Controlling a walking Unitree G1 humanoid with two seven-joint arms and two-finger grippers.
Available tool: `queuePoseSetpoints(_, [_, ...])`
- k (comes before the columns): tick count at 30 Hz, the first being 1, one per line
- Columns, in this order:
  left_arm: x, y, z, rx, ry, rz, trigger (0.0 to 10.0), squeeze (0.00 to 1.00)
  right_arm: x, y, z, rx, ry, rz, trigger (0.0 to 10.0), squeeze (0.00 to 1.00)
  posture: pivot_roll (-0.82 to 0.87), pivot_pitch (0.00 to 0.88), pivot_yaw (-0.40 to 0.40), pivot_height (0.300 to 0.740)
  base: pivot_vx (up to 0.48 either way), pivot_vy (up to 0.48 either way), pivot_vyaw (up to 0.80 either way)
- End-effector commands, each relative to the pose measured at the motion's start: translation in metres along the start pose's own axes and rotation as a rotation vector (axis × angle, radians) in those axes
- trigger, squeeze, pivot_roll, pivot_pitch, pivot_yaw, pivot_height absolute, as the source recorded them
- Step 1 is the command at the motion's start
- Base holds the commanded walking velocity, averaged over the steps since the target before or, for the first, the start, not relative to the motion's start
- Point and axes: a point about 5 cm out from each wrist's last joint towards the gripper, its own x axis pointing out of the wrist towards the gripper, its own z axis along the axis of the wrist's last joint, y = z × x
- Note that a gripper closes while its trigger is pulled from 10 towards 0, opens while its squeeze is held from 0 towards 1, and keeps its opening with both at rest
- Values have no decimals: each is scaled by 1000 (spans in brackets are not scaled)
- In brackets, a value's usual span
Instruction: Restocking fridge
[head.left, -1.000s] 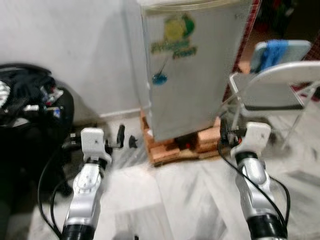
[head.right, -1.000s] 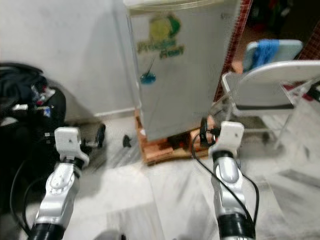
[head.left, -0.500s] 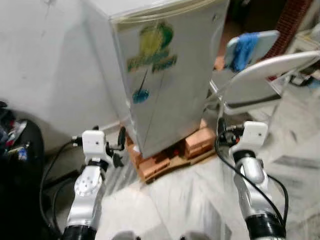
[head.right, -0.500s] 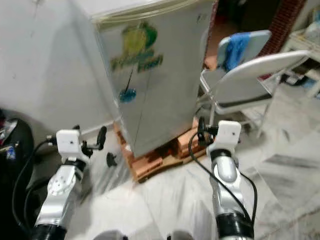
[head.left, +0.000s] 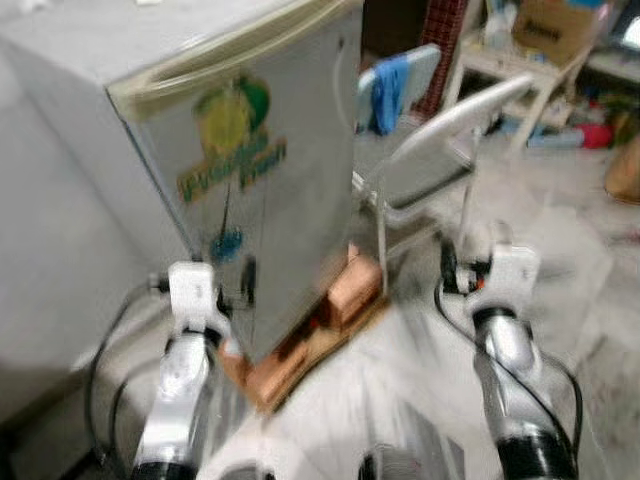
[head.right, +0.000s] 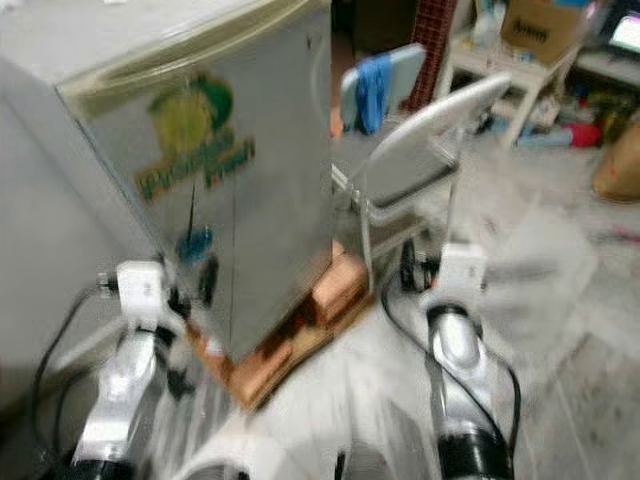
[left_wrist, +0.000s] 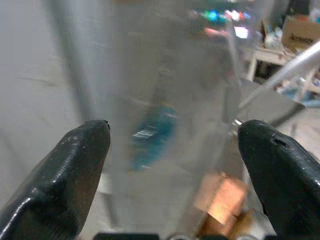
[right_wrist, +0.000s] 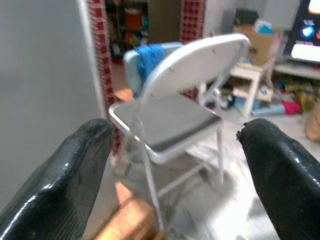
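Grey fridge (head.left: 250, 180) sits shut on wooden blocks (head.left: 320, 320), dead ahead and a bit left. Left gripper (left_wrist: 175, 150) is nearer, right by the door face; right gripper (right_wrist: 175, 145) points at the folding chair (right_wrist: 175, 110). Both gape wide, holding nothing.

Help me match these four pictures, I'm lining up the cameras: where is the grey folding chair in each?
Left eye view: folding chair, right of the fridge.
Right eye view: upper middle.
Left wrist view: a blurred edge.
Right wrist view: centre.
Shared landmark: the blue cloth behind it.
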Motion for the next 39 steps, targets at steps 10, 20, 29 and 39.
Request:
queuePoseSetpoints(10, [-10,16,-6,11,41,52,10000,0,0,12,3,1,-5,46,10000,0,-44,0,34,740,0,51,0])
queuePoseSetpoints(20, [-14,19,-7,22,58,50,10000,0,1,13,2,-1,1,50,10000,0,-36,0,40,740,0,454,0])
queuePoseSetpoints(29, [-14,19,-8,28,71,37,10000,0,1,15,0,0,9,50,10000,0,-38,0,44,740,0,480,0])
queuePoseSetpoints(39, [-12,14,-7,4,69,-37,10000,0,0,16,-2,-3,17,45,10000,0,-35,0,52,740,0,36,-778])
